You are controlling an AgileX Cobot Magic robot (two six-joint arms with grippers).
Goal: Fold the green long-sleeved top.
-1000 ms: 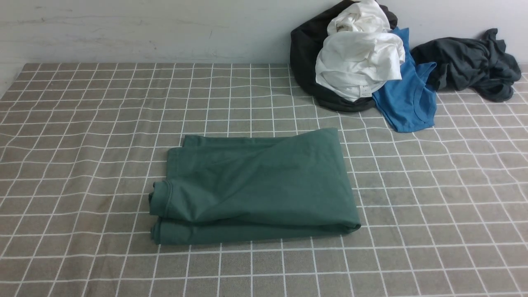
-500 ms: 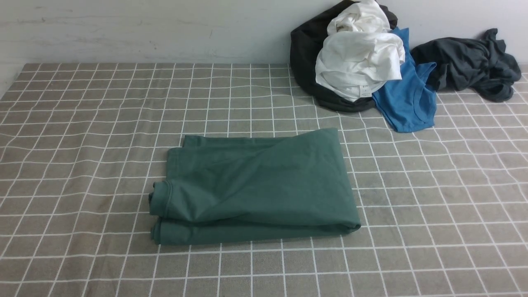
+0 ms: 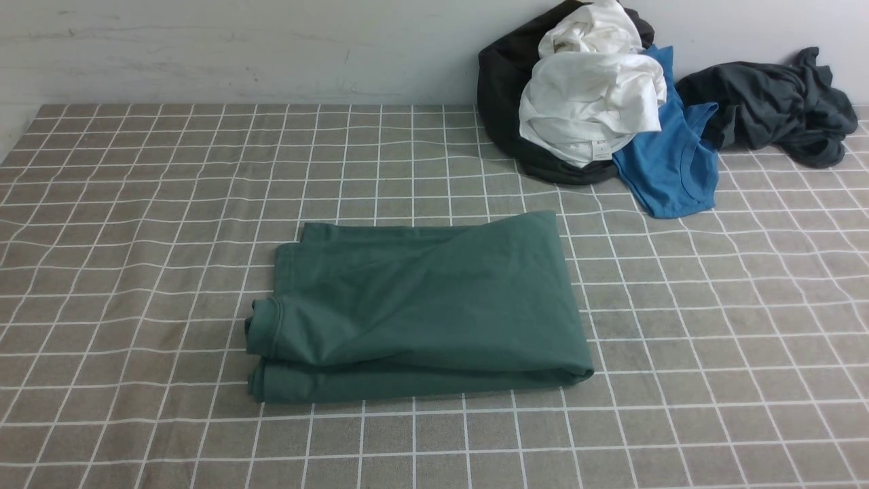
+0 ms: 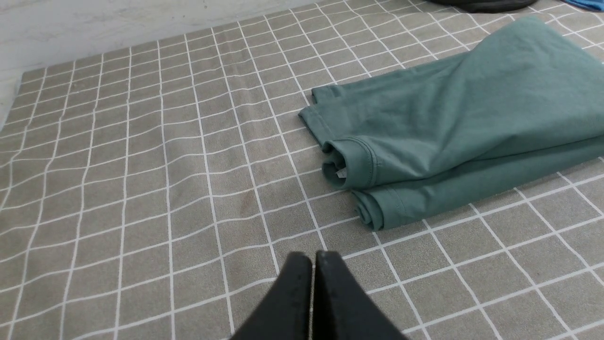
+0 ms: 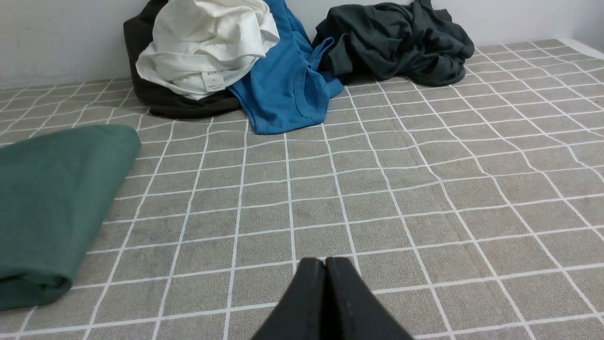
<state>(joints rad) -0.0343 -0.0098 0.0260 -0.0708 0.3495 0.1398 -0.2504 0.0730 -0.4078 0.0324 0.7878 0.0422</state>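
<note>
The green long-sleeved top (image 3: pixel 421 305) lies folded into a flat rectangle in the middle of the checked tablecloth, its collar roll at the left end. The left wrist view shows that collar end (image 4: pixel 351 165) with a bit of white label. My left gripper (image 4: pixel 314 257) is shut and empty, hovering over bare cloth short of the top's near left corner. In the right wrist view the top's right end (image 5: pixel 56 198) shows, with my right gripper (image 5: pixel 325 262) shut on nothing over bare cloth beside it. Neither arm appears in the front view.
A heap of clothes sits at the back right against the wall: a white garment (image 3: pixel 590 102) on a black one (image 3: pixel 502 88), a bright blue garment (image 3: pixel 669 166), and a dark grey garment (image 3: pixel 774 102). The checked tablecloth (image 3: pixel 136 204) covers the table.
</note>
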